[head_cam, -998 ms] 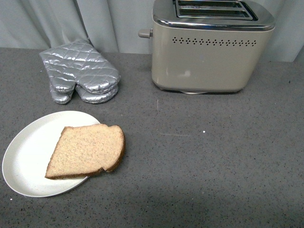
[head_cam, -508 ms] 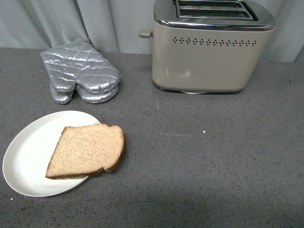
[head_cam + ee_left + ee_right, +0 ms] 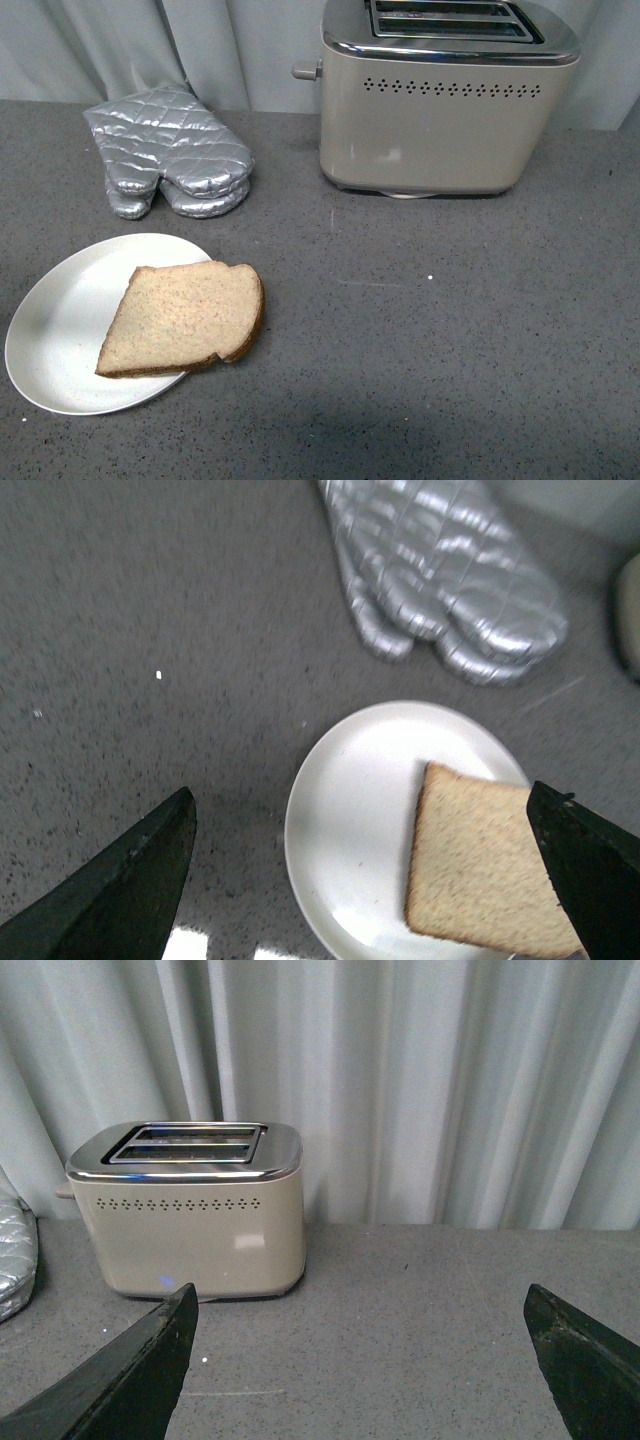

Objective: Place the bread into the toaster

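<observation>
Over the grey counter [image 3: 150,630], left tool [image 3: 360,795] hovers spread off to the left of the plate.

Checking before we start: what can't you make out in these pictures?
Toaster slots: front view, cut off by the upper edge; right wrist view too shallow to see inside.
Bread: left wrist view, one side behind a finger of the left gripper.
Oven mitts: right wrist view, only a sliver at the edge.
</observation>
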`<state>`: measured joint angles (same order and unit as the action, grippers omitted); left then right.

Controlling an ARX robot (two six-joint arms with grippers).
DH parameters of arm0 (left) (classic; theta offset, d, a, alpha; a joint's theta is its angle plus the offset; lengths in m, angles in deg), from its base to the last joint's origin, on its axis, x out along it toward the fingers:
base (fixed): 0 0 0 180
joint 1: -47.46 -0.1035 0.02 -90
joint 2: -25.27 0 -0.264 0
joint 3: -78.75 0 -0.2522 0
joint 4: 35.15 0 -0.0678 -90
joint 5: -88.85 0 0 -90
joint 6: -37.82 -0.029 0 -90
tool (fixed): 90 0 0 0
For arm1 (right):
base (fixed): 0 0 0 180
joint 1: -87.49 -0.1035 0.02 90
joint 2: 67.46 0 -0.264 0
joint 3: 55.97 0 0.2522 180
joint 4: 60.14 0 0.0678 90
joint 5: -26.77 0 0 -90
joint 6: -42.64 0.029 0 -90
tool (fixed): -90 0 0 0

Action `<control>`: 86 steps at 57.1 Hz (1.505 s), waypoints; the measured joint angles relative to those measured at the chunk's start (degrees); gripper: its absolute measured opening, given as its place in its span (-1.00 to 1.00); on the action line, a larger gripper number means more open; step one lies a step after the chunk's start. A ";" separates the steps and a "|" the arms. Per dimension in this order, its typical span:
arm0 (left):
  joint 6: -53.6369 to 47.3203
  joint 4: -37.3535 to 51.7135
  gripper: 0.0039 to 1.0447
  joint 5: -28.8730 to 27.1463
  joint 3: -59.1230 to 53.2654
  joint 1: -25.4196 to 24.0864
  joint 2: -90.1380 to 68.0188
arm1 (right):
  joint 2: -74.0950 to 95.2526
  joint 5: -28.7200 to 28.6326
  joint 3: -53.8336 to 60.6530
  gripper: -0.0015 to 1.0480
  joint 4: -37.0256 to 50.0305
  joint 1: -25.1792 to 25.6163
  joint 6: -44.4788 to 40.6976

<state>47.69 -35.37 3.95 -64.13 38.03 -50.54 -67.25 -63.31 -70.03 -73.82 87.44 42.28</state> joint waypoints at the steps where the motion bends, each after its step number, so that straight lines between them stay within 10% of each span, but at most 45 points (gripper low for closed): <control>1: -0.39 0.00 0.88 0.28 0.83 -0.26 -2.19 | 0.00 0.00 0.00 0.81 0.00 0.00 0.00; 44: -11.82 -7.04 0.88 -0.31 18.82 -1.46 -35.76 | 0.00 0.00 0.00 0.81 0.02 0.00 0.00; 78: -10.40 -13.33 -0.92 2.12 22.69 0.07 -39.08 | 0.00 0.00 0.00 0.81 0.00 0.00 0.00; 86: -7.91 -14.14 -0.94 4.44 22.16 0.46 -36.48 | 0.00 0.00 0.00 0.81 0.02 0.00 0.00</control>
<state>39.77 -49.51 8.39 -41.97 38.49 -87.02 -67.25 -63.31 -70.03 -73.80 87.44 42.28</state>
